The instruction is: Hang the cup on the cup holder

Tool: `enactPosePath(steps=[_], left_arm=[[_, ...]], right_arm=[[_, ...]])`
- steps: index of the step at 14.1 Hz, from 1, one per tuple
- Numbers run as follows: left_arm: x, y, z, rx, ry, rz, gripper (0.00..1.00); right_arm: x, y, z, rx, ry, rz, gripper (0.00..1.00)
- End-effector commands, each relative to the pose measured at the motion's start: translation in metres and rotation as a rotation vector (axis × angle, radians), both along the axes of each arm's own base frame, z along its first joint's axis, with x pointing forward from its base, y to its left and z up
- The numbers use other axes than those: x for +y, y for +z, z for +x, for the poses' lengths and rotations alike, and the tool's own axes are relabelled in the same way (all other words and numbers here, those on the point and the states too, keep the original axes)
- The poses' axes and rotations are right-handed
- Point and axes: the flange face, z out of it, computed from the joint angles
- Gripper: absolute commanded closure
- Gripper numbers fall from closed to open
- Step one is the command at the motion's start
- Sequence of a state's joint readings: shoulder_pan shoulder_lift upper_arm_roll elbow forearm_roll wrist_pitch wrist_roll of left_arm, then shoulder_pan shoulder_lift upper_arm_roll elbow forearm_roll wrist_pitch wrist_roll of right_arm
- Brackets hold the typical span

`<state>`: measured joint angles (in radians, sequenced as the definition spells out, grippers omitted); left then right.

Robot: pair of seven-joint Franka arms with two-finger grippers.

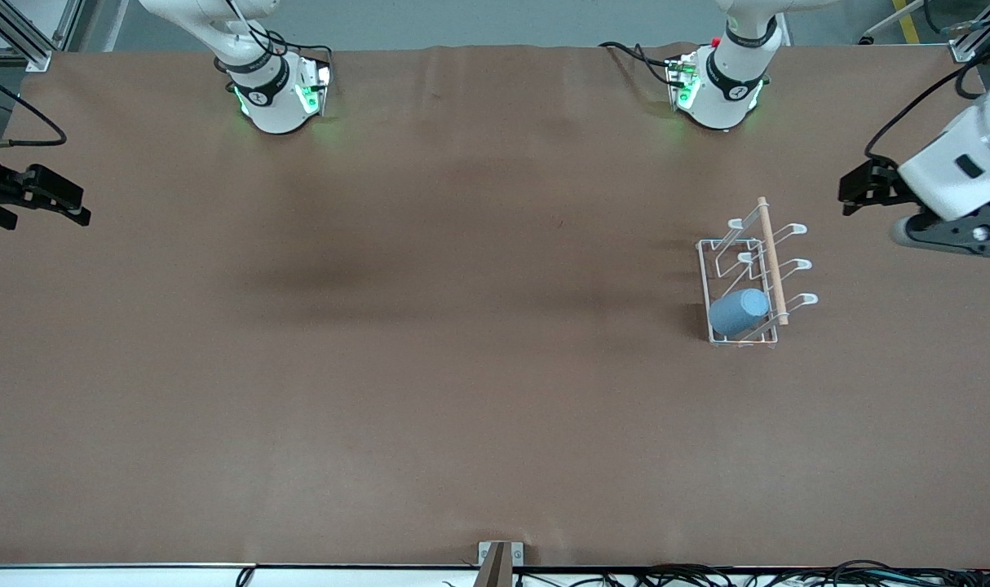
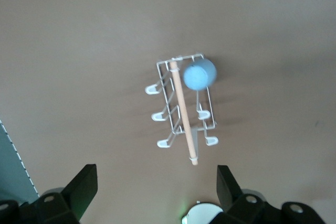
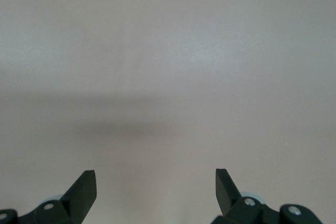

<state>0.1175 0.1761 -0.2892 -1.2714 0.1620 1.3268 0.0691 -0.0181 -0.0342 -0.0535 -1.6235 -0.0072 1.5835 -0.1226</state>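
- The small light-blue plastic tumbler (image 1: 738,311) is seen seated, tilted, on a prong of the white wire rack with the light wooden rod on top (image 1: 717,281), at the rack's end nearest the front camera, toward the left arm's end of the table.
- The hanging step is judged to be done already; little more than keeping both arms clear of the rack is called for next.
- The left gripper (image 2: 156,187) is held in the air over the brown table covering (image 1: 430,326) near the rack, fingers (image 2: 84,184) spread wide, nothing held or touched.
- The right gripper (image 3: 156,188) is parked over the right arm's end of the table, waiting, its fingers likewise spread wide and empty.
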Motion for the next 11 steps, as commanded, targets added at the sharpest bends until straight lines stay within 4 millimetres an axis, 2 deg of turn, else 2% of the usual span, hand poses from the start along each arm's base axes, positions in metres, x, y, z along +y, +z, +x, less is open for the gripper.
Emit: enactPosePath(steps=[1,4,11], left_arm=[[0.012,0.039,-0.016,-0.121,0.048,-0.071,0.0],[0.018,0.043,-0.027,-0.125,0.061,-0.077,0.0],[-0.005,0.026,-0.072,-0.108,0.166,-0.084,0.0]], right_arm=[[0.001,0.0,-0.001,-0.001,-0.019,0.021,0.0],[0.001,0.0,-0.001,-0.003,-0.019,0.023,0.0],[0.001,-0.001,0.0,-0.004,-0.019,0.023,0.0]])
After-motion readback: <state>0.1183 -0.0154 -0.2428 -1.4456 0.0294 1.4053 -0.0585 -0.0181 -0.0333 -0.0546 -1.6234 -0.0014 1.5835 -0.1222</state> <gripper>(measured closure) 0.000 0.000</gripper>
